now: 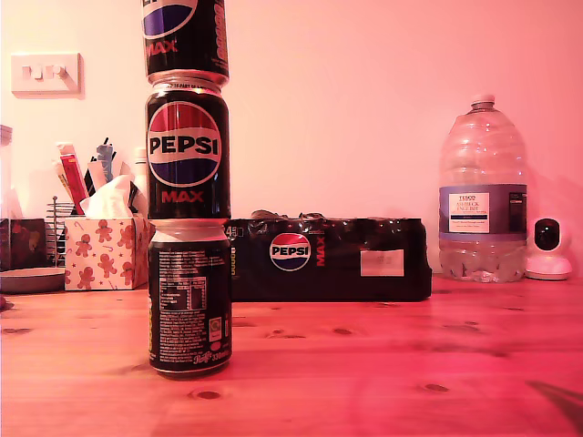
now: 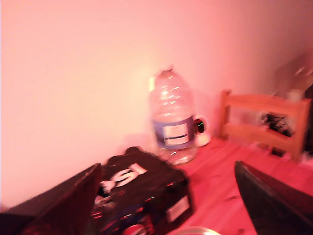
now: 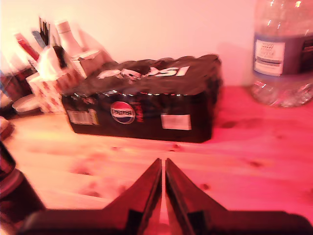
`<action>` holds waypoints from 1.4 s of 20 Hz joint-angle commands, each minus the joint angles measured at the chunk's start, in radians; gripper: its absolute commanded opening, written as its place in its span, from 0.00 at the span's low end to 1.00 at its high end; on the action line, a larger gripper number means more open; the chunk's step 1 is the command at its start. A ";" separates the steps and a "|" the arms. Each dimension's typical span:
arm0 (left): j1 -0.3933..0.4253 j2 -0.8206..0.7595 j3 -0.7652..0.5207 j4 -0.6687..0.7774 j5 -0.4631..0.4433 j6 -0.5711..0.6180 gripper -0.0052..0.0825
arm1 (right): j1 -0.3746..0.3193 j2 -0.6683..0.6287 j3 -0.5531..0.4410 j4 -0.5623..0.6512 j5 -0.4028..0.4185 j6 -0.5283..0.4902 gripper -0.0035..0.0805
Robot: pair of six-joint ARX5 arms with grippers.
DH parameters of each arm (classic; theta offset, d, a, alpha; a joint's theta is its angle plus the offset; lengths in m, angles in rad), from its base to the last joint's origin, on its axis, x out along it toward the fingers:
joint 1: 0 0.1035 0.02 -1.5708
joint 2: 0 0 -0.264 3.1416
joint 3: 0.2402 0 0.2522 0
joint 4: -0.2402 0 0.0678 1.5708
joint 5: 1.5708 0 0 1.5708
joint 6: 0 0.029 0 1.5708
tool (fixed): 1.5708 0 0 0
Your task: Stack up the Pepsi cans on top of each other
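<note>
Three Pepsi cans (image 1: pixel 188 209) stand nearest, left of centre in the exterior view, rim seated on rim so the smooth black aluminium column stays upright on the grained wooden table (image 1: pixel 383 364); the stack looks finished. My first gripper (image 2: pixel 168 215) hangs wide open, empty. My second gripper (image 3: pixel 163 183) is pinched together on nothing. Behind sits the glossy plastic-wrapped multipack (image 1: pixel 332 258).

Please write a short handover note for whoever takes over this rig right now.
My first gripper: open, empty, above the black plastic-wrapped Pepsi multipack.
My second gripper: shut, empty, low over the wooden table.
Three black aluminium Pepsi Max cans stand in one column: bottom can, middle can, top can.
Stack looks complete; nothing visibly left except keeping both arms clear.
</note>
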 commanded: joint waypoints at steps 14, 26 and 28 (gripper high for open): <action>0.139 -0.032 0.126 -0.266 -0.048 0.064 0.04 | -0.065 -0.006 -0.014 -0.034 0.062 -0.040 0.03; 0.233 -0.396 -0.380 -0.130 -0.022 -0.109 0.04 | -0.145 -0.121 -0.014 -0.164 0.010 0.016 0.03; 0.233 -0.480 -0.498 -0.107 -0.023 -0.133 0.04 | -0.145 -0.121 -0.014 -0.189 0.010 0.016 0.03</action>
